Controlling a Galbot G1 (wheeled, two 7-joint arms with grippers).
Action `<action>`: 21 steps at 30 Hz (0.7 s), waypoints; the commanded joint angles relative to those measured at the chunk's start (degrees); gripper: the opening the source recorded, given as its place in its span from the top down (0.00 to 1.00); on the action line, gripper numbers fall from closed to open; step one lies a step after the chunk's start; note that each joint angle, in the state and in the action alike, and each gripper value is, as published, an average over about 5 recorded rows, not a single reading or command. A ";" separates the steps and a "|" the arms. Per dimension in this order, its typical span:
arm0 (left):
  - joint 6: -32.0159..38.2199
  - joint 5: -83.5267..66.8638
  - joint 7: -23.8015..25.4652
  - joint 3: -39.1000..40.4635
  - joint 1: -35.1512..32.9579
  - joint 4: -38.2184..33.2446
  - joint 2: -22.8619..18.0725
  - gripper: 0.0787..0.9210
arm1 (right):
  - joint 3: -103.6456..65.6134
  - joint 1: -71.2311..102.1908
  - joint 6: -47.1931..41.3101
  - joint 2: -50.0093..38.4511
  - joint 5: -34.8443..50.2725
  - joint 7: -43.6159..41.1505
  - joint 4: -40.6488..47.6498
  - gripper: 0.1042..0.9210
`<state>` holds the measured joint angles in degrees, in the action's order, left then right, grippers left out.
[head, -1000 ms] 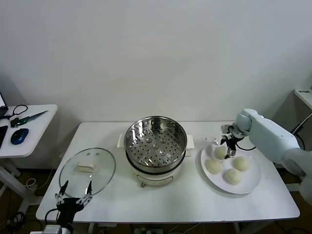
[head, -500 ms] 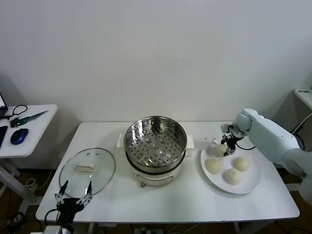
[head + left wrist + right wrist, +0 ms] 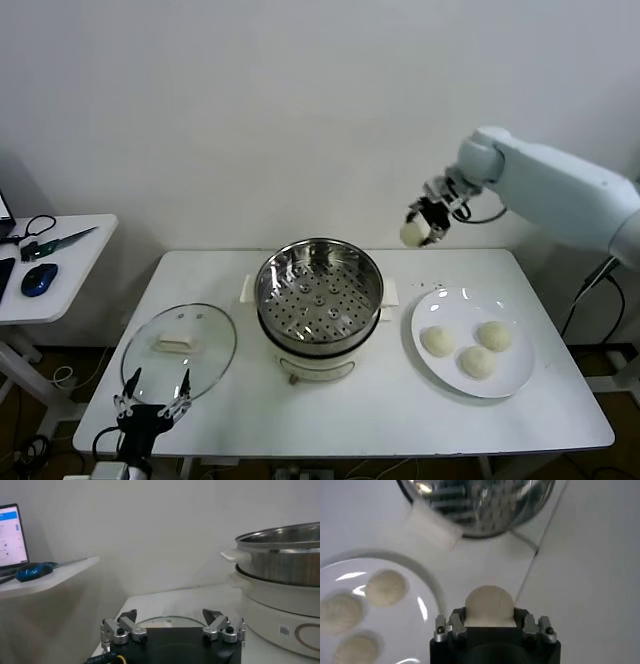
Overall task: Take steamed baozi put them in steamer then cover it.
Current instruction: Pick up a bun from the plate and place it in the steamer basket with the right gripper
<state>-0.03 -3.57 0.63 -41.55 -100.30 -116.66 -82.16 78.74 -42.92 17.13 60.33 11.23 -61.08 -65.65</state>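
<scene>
My right gripper (image 3: 420, 228) is shut on one pale baozi (image 3: 412, 234) and holds it high in the air, between the steamer (image 3: 319, 290) and the white plate (image 3: 515, 375). That baozi fills the jaws in the right wrist view (image 3: 488, 605). Three more baozi (image 3: 438, 341) lie on the plate. The steel steamer with its perforated tray stands open at the table's middle. The glass cover (image 3: 180, 345) with its cream handle lies flat at the left. My left gripper (image 3: 150, 408) is open and parked at the front left edge, just before the cover (image 3: 170, 622).
A side desk (image 3: 60, 265) with a blue mouse (image 3: 38, 280) and cables stands at the far left. The steamer's cream base (image 3: 280, 615) shows close to the left gripper. A wall runs behind the table.
My right gripper has lifted one baozi off the plate and carried it up and left toward the steamer. Three baozi stay on the plate. The left arm has not moved.
</scene>
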 commanded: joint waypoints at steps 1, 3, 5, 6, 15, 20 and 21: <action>-0.11 0.25 0.00 -0.05 -0.05 -0.59 -0.13 0.12 | 9.34 -8.37 17.08 9.03 -5.37 4.75 -14.92 0.35; -0.14 0.28 0.01 -0.08 -0.15 -0.97 -0.26 0.12 | 8.44 -4.66 19.26 10.24 -11.43 6.15 -12.72 0.35; -0.09 0.34 0.02 -0.10 -0.34 -1.22 -0.30 0.12 | 7.17 -1.11 20.80 10.95 -17.26 7.36 -9.83 0.35; -0.03 0.37 0.02 -0.12 -0.48 -1.32 -0.28 0.12 | 6.48 0.81 21.43 11.26 -20.00 7.94 -8.19 0.35; 0.63 0.52 -0.18 -0.05 -1.30 -1.16 -0.27 0.12 | -0.56 13.86 25.43 14.37 -35.27 12.27 5.41 0.35; 1.05 0.94 -0.63 -0.05 -1.23 -0.81 -0.27 0.12 | -4.64 16.88 26.08 16.82 -39.61 14.71 11.60 0.35; 1.11 1.01 -0.76 -0.05 -1.19 -0.72 -0.26 0.12 | -5.70 17.43 26.35 17.48 -40.48 15.10 13.14 0.35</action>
<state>0.93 -2.73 0.09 -41.62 -101.43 -117.51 -82.44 78.08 -32.52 38.79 73.58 -17.21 -50.02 -61.79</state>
